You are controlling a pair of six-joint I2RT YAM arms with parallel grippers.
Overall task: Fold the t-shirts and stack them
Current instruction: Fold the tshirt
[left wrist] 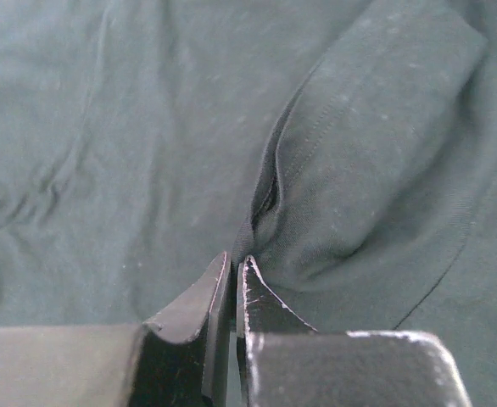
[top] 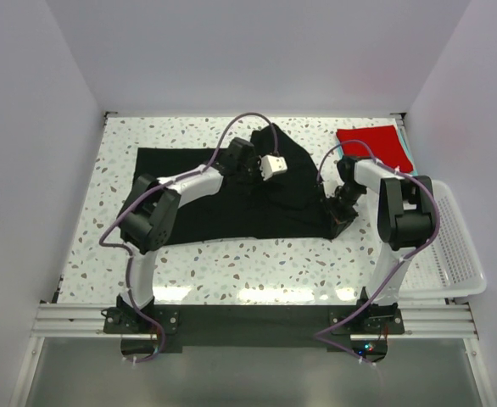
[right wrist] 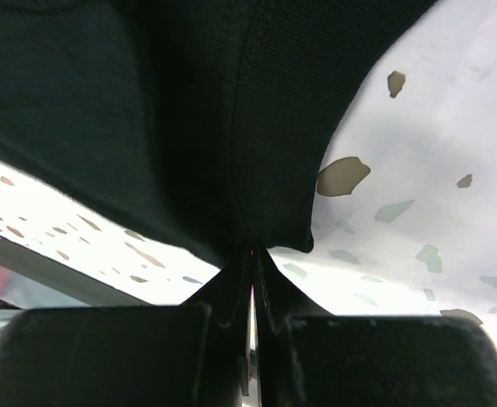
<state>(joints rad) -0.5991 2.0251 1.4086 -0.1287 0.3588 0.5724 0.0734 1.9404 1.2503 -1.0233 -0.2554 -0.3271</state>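
The black t-shirt (top: 206, 191) lies spread across the middle of the speckled table. My left gripper (top: 253, 170) is shut on a fold of the black t-shirt (left wrist: 359, 170) near its far middle, pinching a raised ridge of cloth. My right gripper (top: 340, 216) is shut on the shirt's near right corner (right wrist: 265, 127), by a stitched hem. The red t-shirt (top: 371, 144) lies folded at the far right, with the teal t-shirt (top: 410, 157) showing only as a thin edge under it.
A white mesh basket (top: 452, 246) stands at the right edge of the table, beside the right arm. The terrazzo tabletop (top: 231, 263) shows in front of the shirt. White walls close in the left, back and right.
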